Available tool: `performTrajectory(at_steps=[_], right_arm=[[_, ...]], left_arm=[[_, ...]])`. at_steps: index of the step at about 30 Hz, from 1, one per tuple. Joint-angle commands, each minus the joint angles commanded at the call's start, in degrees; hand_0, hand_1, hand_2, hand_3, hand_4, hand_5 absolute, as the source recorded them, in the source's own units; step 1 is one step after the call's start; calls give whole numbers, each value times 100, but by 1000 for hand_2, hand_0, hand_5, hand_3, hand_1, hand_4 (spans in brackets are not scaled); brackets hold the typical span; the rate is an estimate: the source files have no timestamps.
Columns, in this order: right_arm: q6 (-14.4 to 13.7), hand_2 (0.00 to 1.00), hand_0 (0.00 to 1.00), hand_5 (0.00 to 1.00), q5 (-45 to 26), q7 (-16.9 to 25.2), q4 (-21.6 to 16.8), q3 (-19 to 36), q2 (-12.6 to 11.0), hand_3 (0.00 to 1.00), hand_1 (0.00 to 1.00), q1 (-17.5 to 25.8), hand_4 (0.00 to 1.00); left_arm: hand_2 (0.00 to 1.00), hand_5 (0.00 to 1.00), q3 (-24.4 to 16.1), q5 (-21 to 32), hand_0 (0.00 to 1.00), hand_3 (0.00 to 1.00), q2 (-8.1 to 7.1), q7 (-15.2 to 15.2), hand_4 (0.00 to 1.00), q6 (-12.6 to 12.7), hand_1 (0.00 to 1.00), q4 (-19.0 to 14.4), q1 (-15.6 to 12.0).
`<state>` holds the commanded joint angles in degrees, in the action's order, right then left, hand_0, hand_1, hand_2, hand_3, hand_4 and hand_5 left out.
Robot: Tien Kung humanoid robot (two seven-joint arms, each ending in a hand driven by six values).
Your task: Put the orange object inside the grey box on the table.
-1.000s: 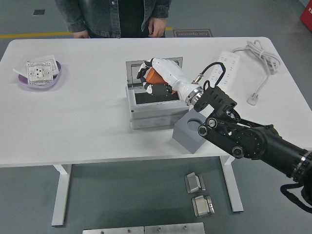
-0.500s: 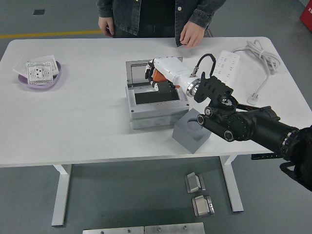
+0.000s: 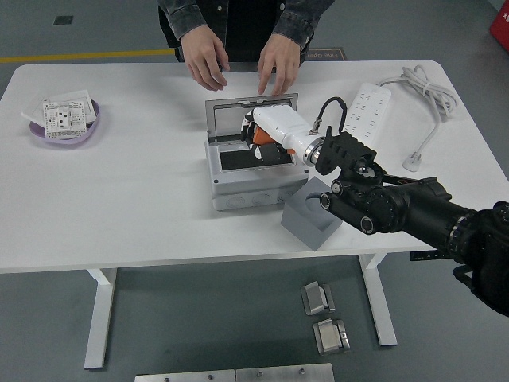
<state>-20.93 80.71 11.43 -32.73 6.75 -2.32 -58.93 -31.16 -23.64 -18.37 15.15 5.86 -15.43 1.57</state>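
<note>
Nearing the finish: right hand point(image 3: 256, 135) gripping the orange object point(image 3: 261, 136), hovering over the open grey box point(image 3: 253, 171) on the counter point(image 3: 143, 199). Remaining: lowering inside, releasing. Person's hands point(image 3: 278, 65) resting beyond the lid.

The raised lid point(image 3: 251, 106) and a person's hands point(image 3: 278, 68) block the grey box point(image 3: 254, 171) from behind.
</note>
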Motion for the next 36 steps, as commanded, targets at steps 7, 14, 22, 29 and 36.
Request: performTrajectory(at_steps=[7,14,22,29,36], right_arm=[[201,596,223,2,148,2,29,93,75,620,379,-14,488],[304,628,361,141,334,-12,31,189,103,674,493,-14,556],[310,662,579,277,436,-29,40,148,106,716,606,-3,765],[326,677,634,275,467,-29,70,85,84,770,619,12,834],[425,679,660,290,739,-134,-189,582,-68,789,621,209,860]], left_arm=[[581,348,-1,-14,715,777,10,-1,776,-1,710,0,17],[581,347,9,-9,715,777,5,0,775,-1,710,7,19],[580,347,1,-24,715,775,14,0,773,-2,710,5,39],[579,346,-5,-31,715,776,18,1,772,-3,710,5,46],[576,347,-16,-33,715,777,31,0,772,-3,711,5,22]])
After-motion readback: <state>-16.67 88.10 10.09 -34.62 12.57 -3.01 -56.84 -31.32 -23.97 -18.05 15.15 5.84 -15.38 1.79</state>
